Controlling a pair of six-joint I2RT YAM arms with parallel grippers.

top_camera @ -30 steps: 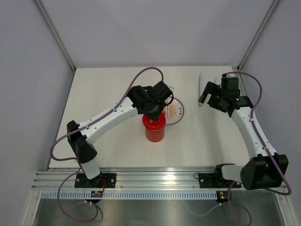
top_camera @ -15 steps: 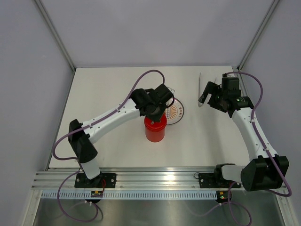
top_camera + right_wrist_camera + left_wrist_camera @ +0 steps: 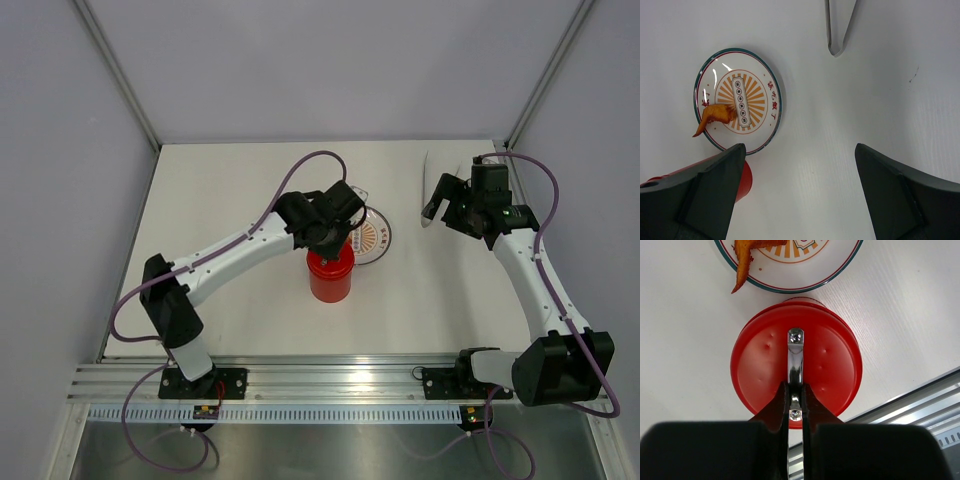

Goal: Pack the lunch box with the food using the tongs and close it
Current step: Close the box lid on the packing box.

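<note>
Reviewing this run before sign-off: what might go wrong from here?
A fried piece is on the plate while the lid already covers the box, so it may go unpacked; the tongs lie untouched. The left fingers pinch the lid's handle; pulling away without letting go might tip the box.

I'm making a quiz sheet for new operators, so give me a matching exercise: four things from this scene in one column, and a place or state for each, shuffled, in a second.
Column one
1. lid
2. fried piece
3. tongs
4. right gripper

Column two
A. open, holding nothing
B. on the plate, tip poking past the rim
C. handle pinched by the shut left gripper
D. lying on the table, off the plate, untouched

Pairs: 1-C, 2-B, 3-D, 4-A.
</note>
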